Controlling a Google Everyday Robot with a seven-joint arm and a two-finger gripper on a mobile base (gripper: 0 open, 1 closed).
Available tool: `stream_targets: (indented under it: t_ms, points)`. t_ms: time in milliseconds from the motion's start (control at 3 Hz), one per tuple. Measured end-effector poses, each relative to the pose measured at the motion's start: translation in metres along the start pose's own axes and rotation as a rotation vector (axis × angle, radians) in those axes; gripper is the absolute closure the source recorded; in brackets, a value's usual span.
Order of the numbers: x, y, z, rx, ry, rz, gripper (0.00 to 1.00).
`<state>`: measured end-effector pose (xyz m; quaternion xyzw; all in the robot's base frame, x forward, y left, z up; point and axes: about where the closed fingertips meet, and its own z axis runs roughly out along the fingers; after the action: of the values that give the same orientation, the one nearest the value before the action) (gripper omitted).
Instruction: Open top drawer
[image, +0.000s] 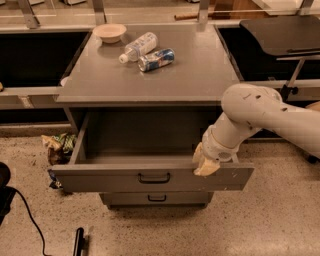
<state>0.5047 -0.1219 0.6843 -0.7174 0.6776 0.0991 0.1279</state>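
Observation:
The top drawer (110, 179) of the grey metal cabinet stands pulled far out, its inside bare, with a small black bar handle (154, 178) at the centre of its front panel. A narrower drawer (156, 199) below it is shut. My gripper (205, 162) hangs from the white arm at the right part of the drawer's front rim, right of the handle and apart from it.
On the cabinet top (190, 75) lie a beige bowl (109, 32), a clear plastic bottle (134, 47) and a blue can (156, 59). Crumpled wrappers (59, 145) lie on the floor at the left. A black cable (30, 220) and a dark tool (78, 241) lie in front.

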Motion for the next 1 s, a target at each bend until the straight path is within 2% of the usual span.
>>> stream_targets:
  t_ms: [333,1000]
  points:
    - [0.0000,0.0000,0.0000,0.000,0.000,0.000,0.82]
    - [0.0000,0.0000,-0.0001,0.000,0.000,0.000,0.35]
